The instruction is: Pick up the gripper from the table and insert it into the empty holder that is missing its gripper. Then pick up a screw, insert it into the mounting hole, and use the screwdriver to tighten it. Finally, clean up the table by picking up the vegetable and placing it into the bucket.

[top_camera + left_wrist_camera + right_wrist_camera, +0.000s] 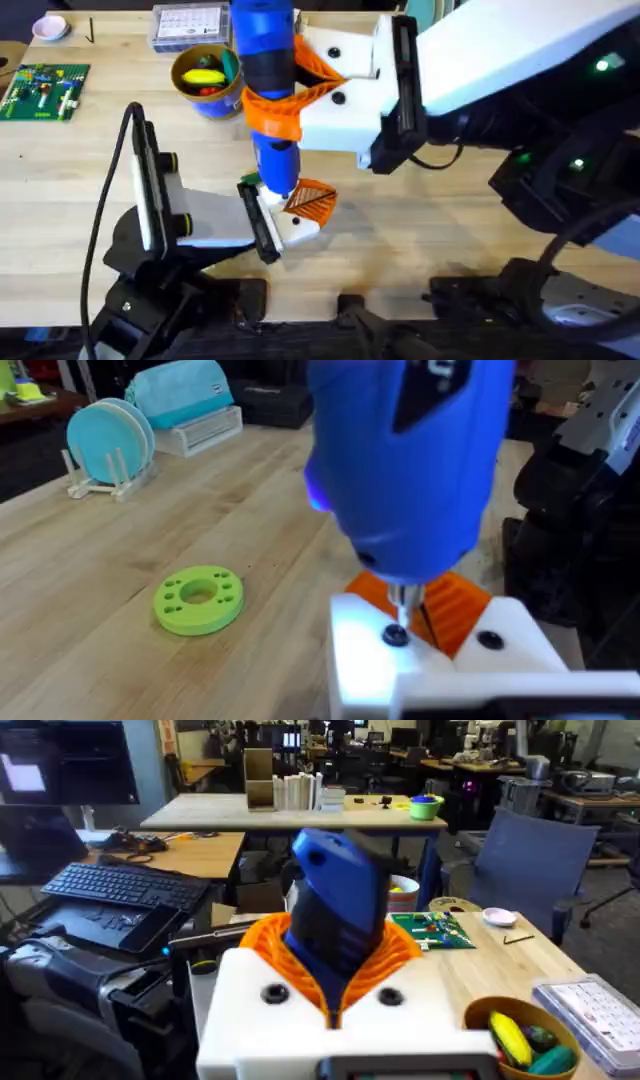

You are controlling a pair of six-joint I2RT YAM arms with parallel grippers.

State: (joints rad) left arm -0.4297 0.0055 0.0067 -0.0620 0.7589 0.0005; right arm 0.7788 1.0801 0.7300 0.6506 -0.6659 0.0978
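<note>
In the overhead view, the right gripper has its jaws closed around the screwdriver, which stands upright with its tip down on the holder. The orange gripper sits in the holder, just beside the screwdriver tip. The holder is part of the left gripper, above the wooden surface. The bucket stands well behind the holder, with toy pieces inside.

In the left wrist view, the metal bit of the screwdriver touches the mounting hole in the holder. A green disc lies near the holder.

In the right wrist view, the screwdriver is between the orange pads, and the bucket is beside them.
</note>
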